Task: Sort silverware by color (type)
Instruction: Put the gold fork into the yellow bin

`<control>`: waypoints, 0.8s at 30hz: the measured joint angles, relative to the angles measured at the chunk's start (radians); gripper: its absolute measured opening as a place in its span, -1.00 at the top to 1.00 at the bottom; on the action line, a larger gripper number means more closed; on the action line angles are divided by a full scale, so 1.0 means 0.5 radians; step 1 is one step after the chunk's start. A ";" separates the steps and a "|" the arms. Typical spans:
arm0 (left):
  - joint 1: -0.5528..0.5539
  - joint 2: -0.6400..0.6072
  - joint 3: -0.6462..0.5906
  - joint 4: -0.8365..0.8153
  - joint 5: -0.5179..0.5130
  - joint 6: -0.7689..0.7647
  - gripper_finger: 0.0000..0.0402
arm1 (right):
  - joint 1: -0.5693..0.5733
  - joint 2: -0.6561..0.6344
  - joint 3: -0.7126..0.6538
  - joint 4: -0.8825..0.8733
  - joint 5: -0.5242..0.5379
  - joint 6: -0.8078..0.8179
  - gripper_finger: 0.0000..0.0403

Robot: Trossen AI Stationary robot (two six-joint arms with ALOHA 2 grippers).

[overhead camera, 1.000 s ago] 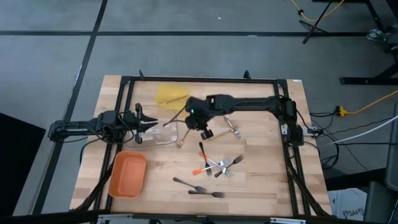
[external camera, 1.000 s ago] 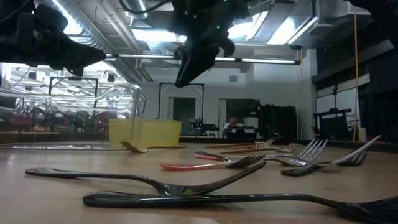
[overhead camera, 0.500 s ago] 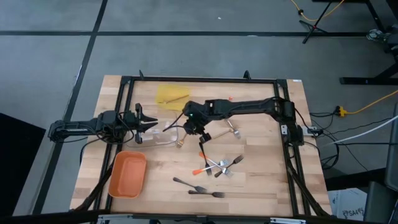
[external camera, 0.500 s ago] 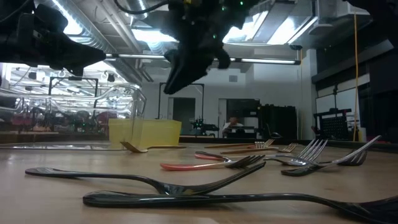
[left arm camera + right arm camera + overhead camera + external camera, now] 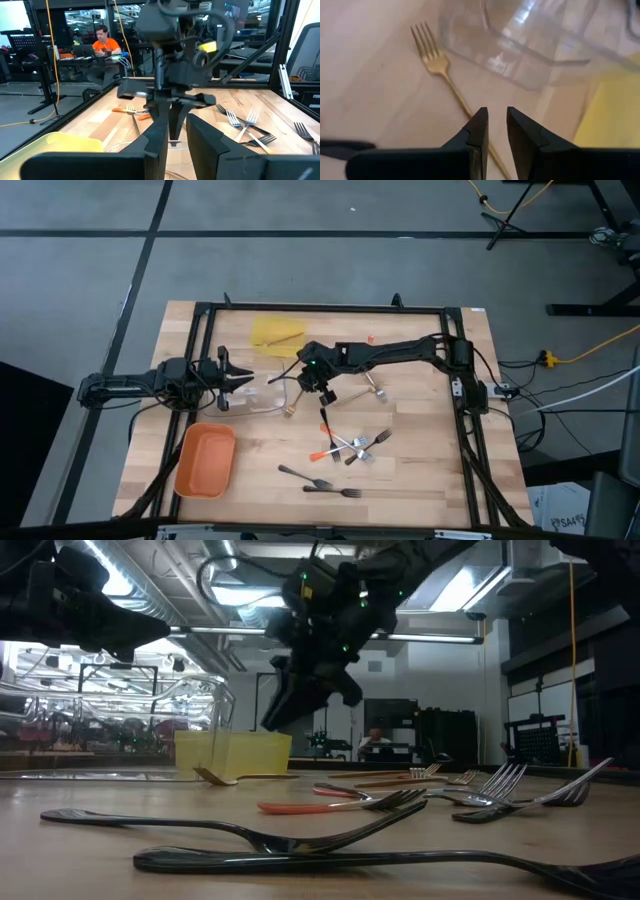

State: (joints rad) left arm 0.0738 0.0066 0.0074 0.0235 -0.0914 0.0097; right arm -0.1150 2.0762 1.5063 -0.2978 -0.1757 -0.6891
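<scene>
Silverware point(image 5: 345, 445) lies scattered right of centre on the counter point(image 5: 420, 470). High view: right gripper point(image 5: 322, 387) hovers beside clear tray point(image 5: 268, 395); left gripper point(image 5: 232, 375) waits at left. Right wrist view: jaws slightly apart, empty, above gold fork point(image 5: 437, 65). Left wrist view: jaws apart, empty.

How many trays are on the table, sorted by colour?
yellow tray: 1
clear tray: 1
orange tray: 1
Total: 3
</scene>
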 joint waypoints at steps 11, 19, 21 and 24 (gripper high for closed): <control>-0.001 0.000 0.000 0.000 0.000 0.000 0.68 | -0.048 0.085 -0.071 0.211 -0.123 0.006 0.70; 0.000 -0.001 0.000 0.000 -0.002 0.001 0.68 | -0.047 0.218 -0.070 0.289 -0.160 0.017 0.70; 0.000 -0.001 0.000 0.000 -0.001 0.001 0.68 | -0.047 0.235 -0.072 0.285 -0.165 0.019 0.70; 0.000 -0.001 0.000 0.000 -0.001 0.001 0.68 | -0.046 0.240 -0.071 0.287 -0.178 0.038 0.70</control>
State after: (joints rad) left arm 0.0738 0.0064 0.0074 0.0235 -0.0917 0.0101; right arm -0.1379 2.1961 1.4708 -0.1543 -0.2645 -0.6701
